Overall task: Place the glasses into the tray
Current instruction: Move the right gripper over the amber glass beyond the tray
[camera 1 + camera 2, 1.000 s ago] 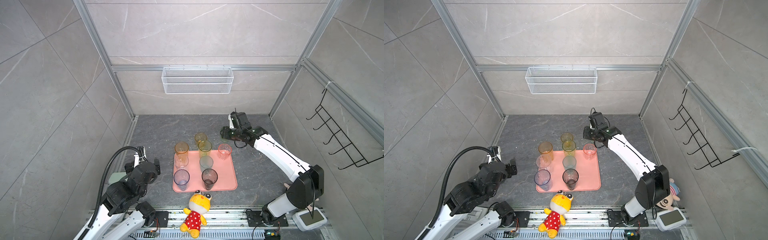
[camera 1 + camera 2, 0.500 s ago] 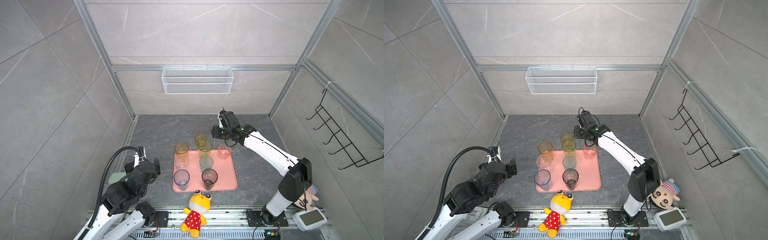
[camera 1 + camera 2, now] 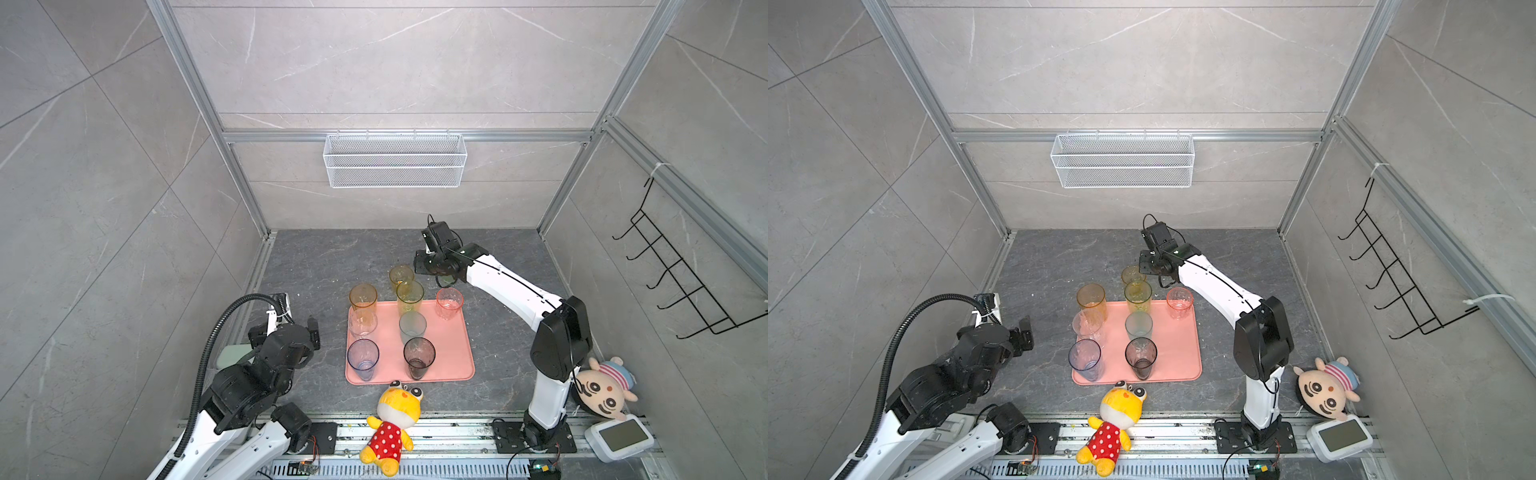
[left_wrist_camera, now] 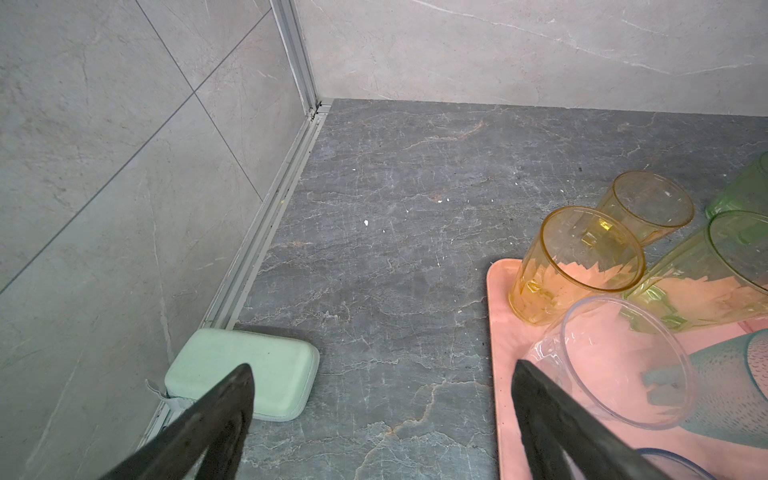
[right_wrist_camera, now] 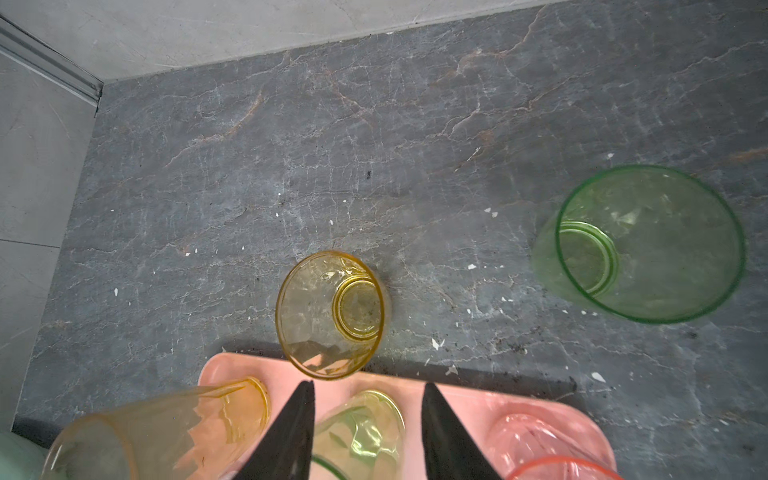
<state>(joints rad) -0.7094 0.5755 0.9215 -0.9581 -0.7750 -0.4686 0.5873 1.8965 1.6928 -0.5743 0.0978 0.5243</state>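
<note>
Both empty, we note: right end effector (image 5: 368, 386) half-open, arm outstretched near short yellow translucent tumbler (image 5: 332, 313); left end effector (image 4: 381, 365) wide-open, arm folded.

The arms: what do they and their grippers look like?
The left arm and right arm have white links and black joints. A thick black ribbed hose loops along the left arm; a thin black cable runs along the right. The left gripper and right gripper have black tapered fingers.

Seven glasses (image 3: 419, 352) stand on the tray (image 3: 451, 359); two glasses (image 5: 332, 311) stand on the floor (image 3: 324, 266) behind it. A plush toy (image 3: 395, 419) lies before it.
</note>
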